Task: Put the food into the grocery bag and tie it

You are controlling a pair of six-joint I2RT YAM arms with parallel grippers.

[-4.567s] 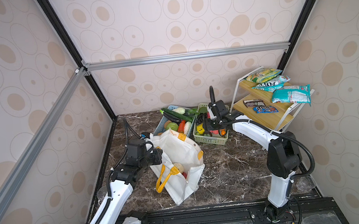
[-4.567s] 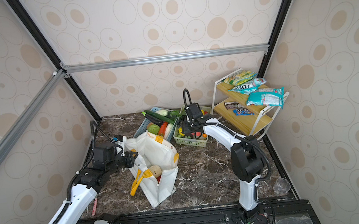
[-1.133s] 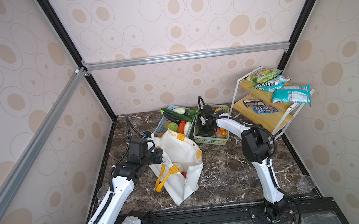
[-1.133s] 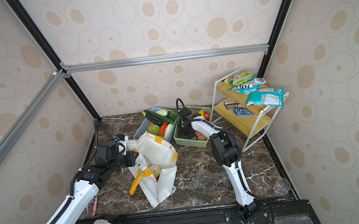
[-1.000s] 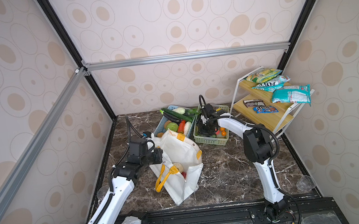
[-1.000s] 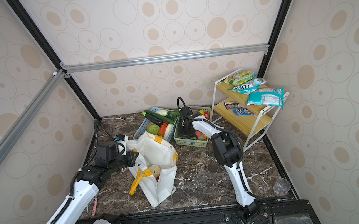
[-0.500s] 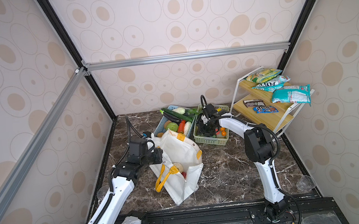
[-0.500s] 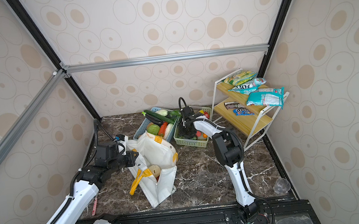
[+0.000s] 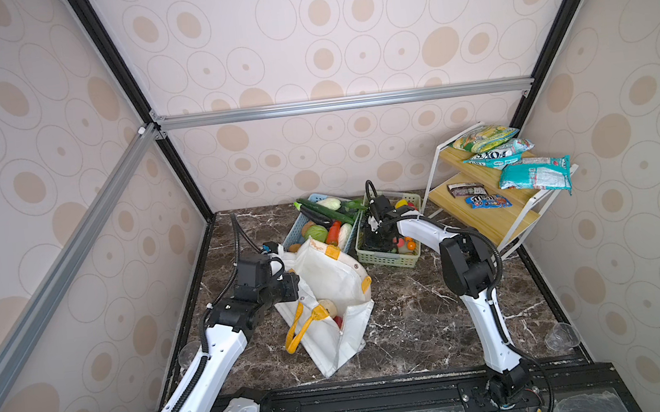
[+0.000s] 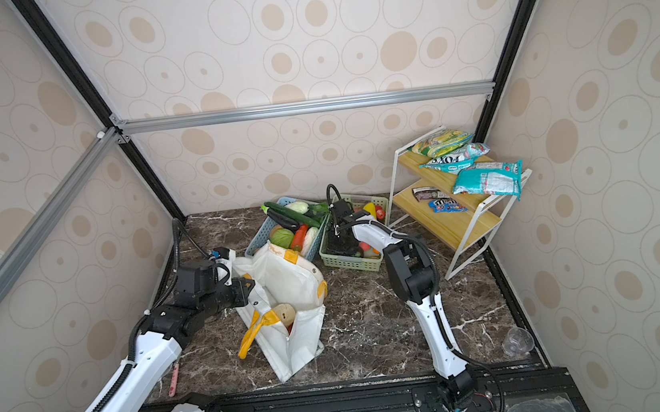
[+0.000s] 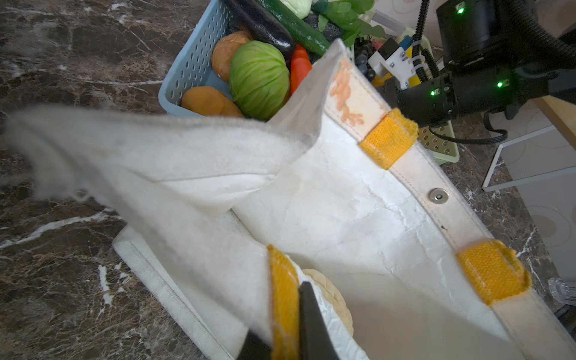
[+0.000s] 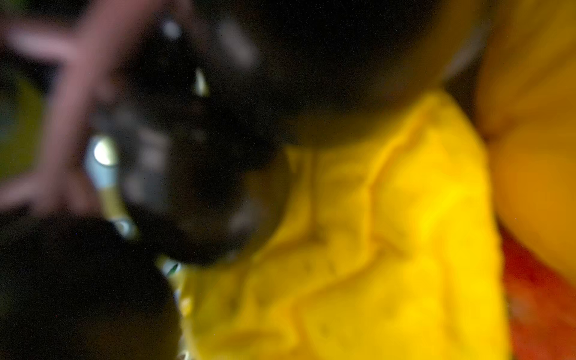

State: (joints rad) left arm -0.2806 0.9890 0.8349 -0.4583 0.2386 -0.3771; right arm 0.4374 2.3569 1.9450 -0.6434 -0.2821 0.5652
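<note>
- Left gripper [image 11: 285, 333] was pinched onto the grocery bag [image 9: 326, 270] rim, propping its mouth open toward the table [image 9: 414, 311] left edge.
- Right gripper [image 9: 378, 235] hung in the back-edge green basket [image 9: 388, 260] among the food [image 9: 409, 244]; I cannot tell its finger spread.

**Overhead view of the work cell.** The dark marble worktop [image 10: 374, 327] carries the white grocery bag [image 10: 286, 278], which lies open left of centre. A yellow handle [image 10: 250, 334] trails from it toward the near edge. A tan round piece of food [image 10: 286, 312] shows in the bag's mouth. The left tool [image 10: 246, 286] is clamped on the bag's left rim. The right tool [image 10: 343, 244] reaches down into the green basket [image 10: 351, 264] at the far side, among small toy fruits. Its own wrist hides how its jaws stand. A blue basket [image 10: 258, 235] of vegetables stands just left of the green one. At far right is a wooden rack [image 10: 459, 222] with snack packets [image 10: 486, 179], and at near right a clear cup [image 10: 517, 341].
</note>
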